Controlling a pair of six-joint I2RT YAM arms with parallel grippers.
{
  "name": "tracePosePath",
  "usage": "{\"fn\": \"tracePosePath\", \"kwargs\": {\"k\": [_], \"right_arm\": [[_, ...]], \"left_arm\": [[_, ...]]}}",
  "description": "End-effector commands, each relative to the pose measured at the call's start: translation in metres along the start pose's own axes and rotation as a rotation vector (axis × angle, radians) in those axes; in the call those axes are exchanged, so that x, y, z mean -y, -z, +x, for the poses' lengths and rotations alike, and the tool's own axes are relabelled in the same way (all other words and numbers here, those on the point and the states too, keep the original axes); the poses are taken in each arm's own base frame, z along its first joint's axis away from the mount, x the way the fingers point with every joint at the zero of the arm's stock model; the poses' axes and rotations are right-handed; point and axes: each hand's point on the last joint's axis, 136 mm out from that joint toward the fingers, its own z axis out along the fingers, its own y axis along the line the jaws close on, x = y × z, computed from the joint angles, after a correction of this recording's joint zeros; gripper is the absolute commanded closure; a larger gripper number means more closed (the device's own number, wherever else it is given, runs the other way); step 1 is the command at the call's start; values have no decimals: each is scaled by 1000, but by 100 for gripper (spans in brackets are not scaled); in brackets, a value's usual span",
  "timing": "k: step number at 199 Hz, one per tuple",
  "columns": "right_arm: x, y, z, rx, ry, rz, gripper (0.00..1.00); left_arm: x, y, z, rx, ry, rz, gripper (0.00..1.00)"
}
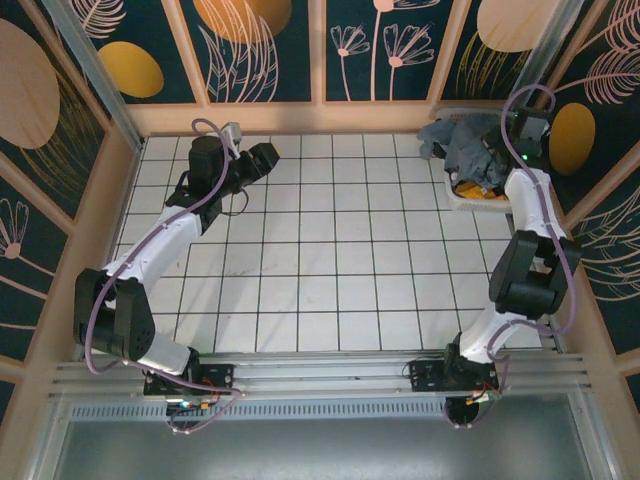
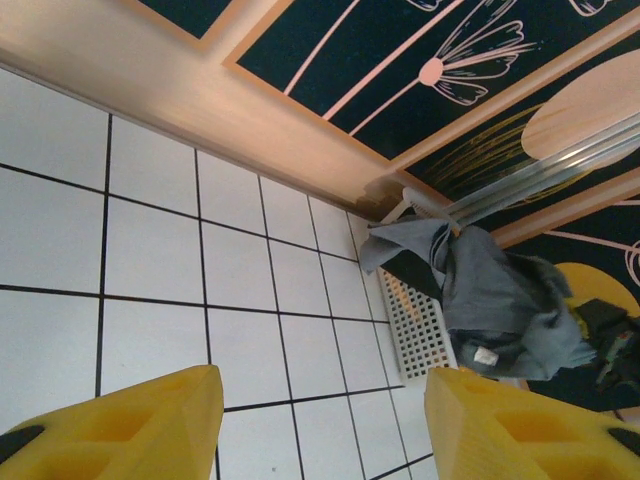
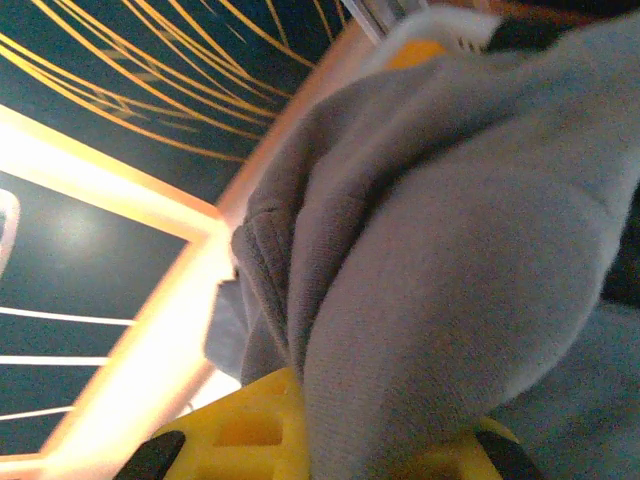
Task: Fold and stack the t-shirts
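Note:
A slate blue-grey t-shirt (image 1: 462, 147) lies bunched over the white laundry basket (image 1: 470, 203) at the table's far right corner. A bit of mustard-yellow cloth (image 1: 469, 188) shows beneath it. My right gripper (image 1: 503, 152) reaches into the pile, and in the right wrist view its yellow fingers (image 3: 245, 435) are shut on a thick fold of the grey t-shirt (image 3: 440, 270). My left gripper (image 1: 264, 158) hovers over the far left of the table. It stands open, with bare tiles between its fingers (image 2: 150, 425). It faces the grey t-shirt (image 2: 500, 290) and the basket (image 2: 418, 325) from a distance.
The table is white tile with a wooden rim (image 1: 300, 118) and patterned walls behind. The basket's rim (image 3: 440, 20) sits close to the back right corner. Mustard (image 3: 415, 50) and black cloth (image 3: 530, 35) peek out beside the grey t-shirt.

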Motion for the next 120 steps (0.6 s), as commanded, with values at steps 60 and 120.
{"fn": "tracePosePath", "kwargs": {"k": [60, 120], "right_arm": [[-101, 85, -67, 229, -19, -352, 100], [-210, 179, -73, 417, 110, -516, 100]], "left_arm": [[16, 6, -6, 2, 15, 36, 44], [15, 16, -17, 42, 14, -22, 41]]}}
